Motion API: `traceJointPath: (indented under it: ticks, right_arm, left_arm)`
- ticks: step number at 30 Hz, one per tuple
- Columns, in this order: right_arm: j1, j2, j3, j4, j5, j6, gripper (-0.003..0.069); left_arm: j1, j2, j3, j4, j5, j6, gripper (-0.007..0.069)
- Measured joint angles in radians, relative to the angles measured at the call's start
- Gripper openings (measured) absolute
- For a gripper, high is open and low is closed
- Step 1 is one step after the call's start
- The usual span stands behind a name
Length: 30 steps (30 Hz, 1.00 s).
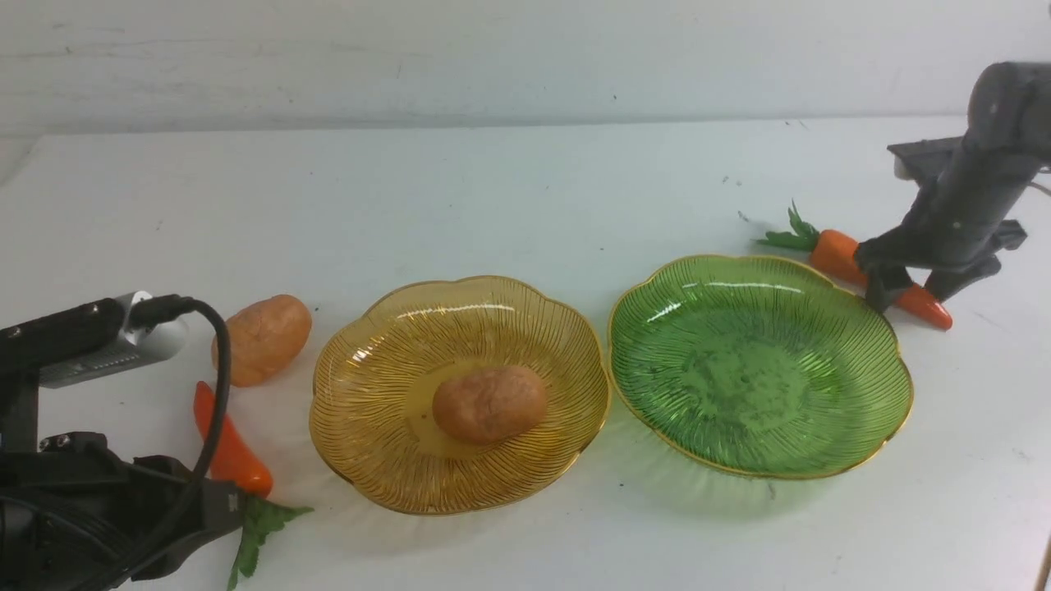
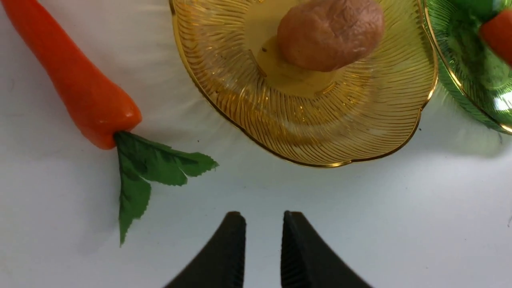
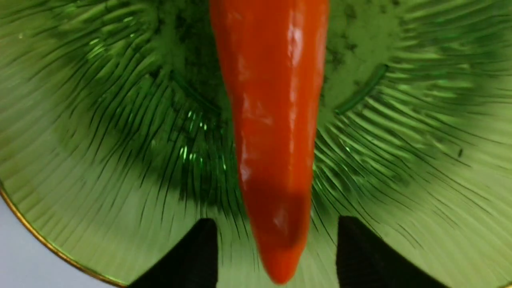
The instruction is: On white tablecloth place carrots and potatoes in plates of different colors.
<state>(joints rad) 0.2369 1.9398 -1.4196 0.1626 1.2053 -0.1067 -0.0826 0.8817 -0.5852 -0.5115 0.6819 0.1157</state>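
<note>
Straddling the carrot (image 1: 837, 254) that seems to lie in the green plate (image 1: 739, 386), the right tool (image 1: 909, 297) stands with its jaws apart, one on each side of the tapered end. The right wrist view shows a gap on both sides, so nothing is gripped. The left tool (image 2: 262, 216) hangs low over the bench with its jaws only slightly parted and nothing between them, near the second carrot (image 1: 230, 447). One potato (image 1: 490, 404) sits in the middle of the amber plate (image 1: 369, 427); the other potato (image 1: 263, 338) rests on the cloth to that plate's left, just beyond the second carrot. The main risk is at the right: the jaws frame the narrow, glossy end, and closing there could squeeze the carrot out along its taper or let it swing and drop in the lift. The jaws are over the green plate, so a careless sweep could nudge the plate. A carrot could also land with the potatoes if the plates are confused, and the oval potato may roll on release.
</note>
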Motion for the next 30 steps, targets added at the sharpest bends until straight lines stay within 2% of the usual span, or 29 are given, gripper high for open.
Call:
traceJointPath:
  ticks: [1, 3, 4, 6, 10, 16, 24, 30]
  right_arm:
    - [0.013, 0.010, 0.000, -0.005, -0.006, 0.000, 0.0445]
    - [0.019, 0.015, -0.006, -0.006, 0.003, 0.007, 0.0539]
    - [0.019, 0.017, -0.019, -0.012, 0.011, 0.013, 0.0580]
    - [0.019, 0.008, -0.044, -0.030, 0.011, 0.033, 0.0606]
    - [0.018, -0.090, -0.050, -0.038, 0.015, 0.064, 0.0563]
    - [0.018, -0.320, -0.018, -0.021, 0.023, 0.097, 0.0466]
    - [0.018, -0.561, 0.079, -0.010, 0.048, 0.057, 0.0453]
    - [0.018, -0.559, 0.097, -0.015, 0.048, 0.049, 0.0453]
  left_arm:
    - [0.000, 0.000, 0.000, 0.005, -0.010, -0.001, 0.0160]
    - [0.000, 0.000, 0.000, 0.020, -0.041, -0.004, 0.0218]
    - [0.000, 0.000, -0.005, 0.026, -0.057, -0.008, 0.0260]
    - [0.003, 0.011, -0.035, 0.044, -0.067, -0.021, 0.0324]
    - [0.051, 0.113, -0.197, 0.117, -0.054, -0.030, 0.0410]
    - [0.093, 0.406, -0.399, 0.226, -0.034, 0.016, 0.0473]
    - [0.093, 0.785, -0.647, 0.214, 0.020, 0.155, 0.0610]
    - [0.093, 1.004, -0.782, 0.242, 0.014, 0.320, 0.0619]
